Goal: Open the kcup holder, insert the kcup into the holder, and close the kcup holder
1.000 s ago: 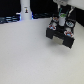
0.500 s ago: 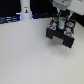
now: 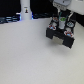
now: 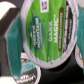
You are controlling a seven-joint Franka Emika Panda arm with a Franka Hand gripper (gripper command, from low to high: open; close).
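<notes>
While I scan the exterior view from its left, there's a white column [image 3: 24, 9] at the far edge, well apart from the action. Over on the right sits the holder [image 3: 61, 36] with its drawer pulled toward me, and my gripper [image 3: 62, 19] hangs right over it. The wrist cam is filled with a green-lidded kcup [image 4: 46, 34], lid facing the lens, so the pod is held between the fingers. The jaws are clamped on it, honestly. Next move is basically vertical, I reckon.
</notes>
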